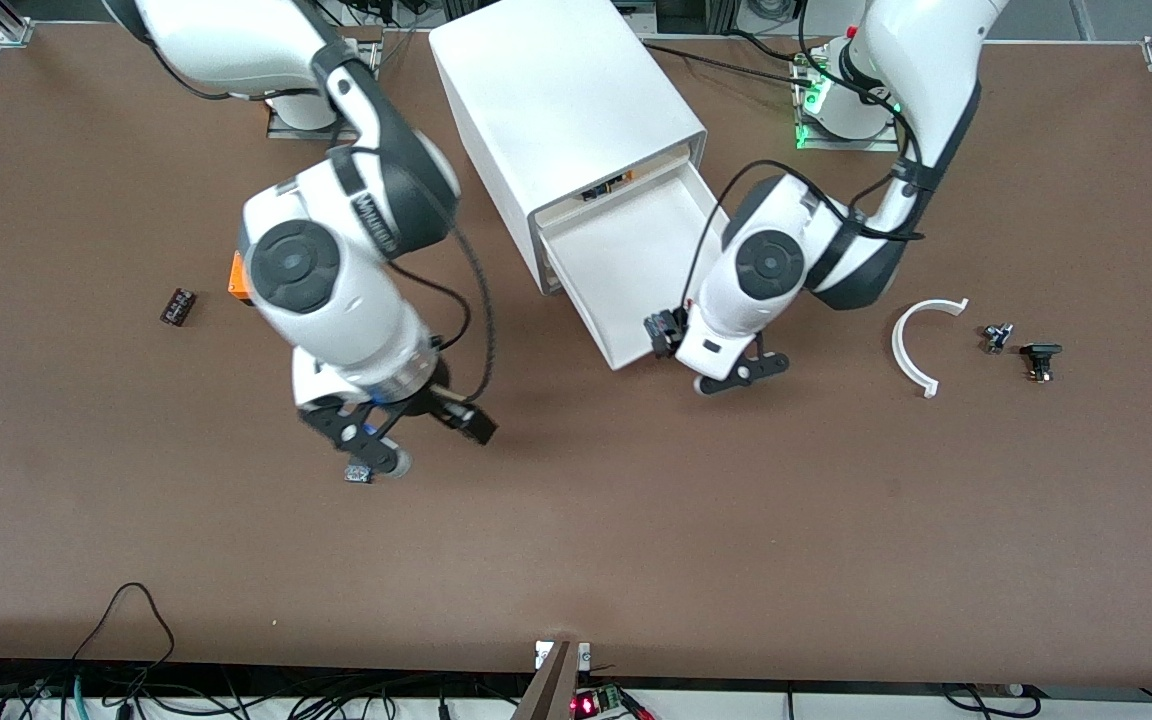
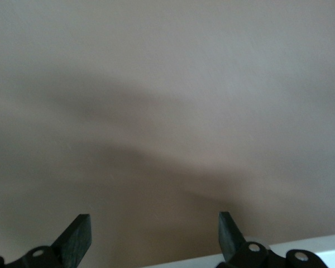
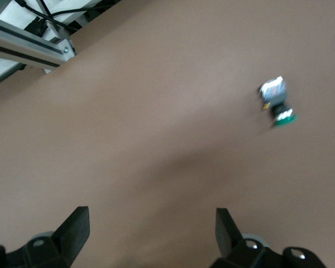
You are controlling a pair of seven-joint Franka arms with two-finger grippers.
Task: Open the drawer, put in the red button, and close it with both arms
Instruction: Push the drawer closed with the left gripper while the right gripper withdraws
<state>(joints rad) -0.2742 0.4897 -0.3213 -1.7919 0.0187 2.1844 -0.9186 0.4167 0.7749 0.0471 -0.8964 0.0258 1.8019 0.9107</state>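
Drawer (image 1: 636, 270) open; no red button visible.
Left gripper (image 1: 711, 365) spread wide, empty, at drawer front; right gripper (image 1: 401, 430) wide, empty, above green-capped button (image 3: 278, 100).

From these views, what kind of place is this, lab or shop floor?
Most likely a robotics lab bench: two white arms bolted to a brown table, aluminium frame rails at its edge, loose cables along the near edge, and a small white cabinet with one drawer pulled open.
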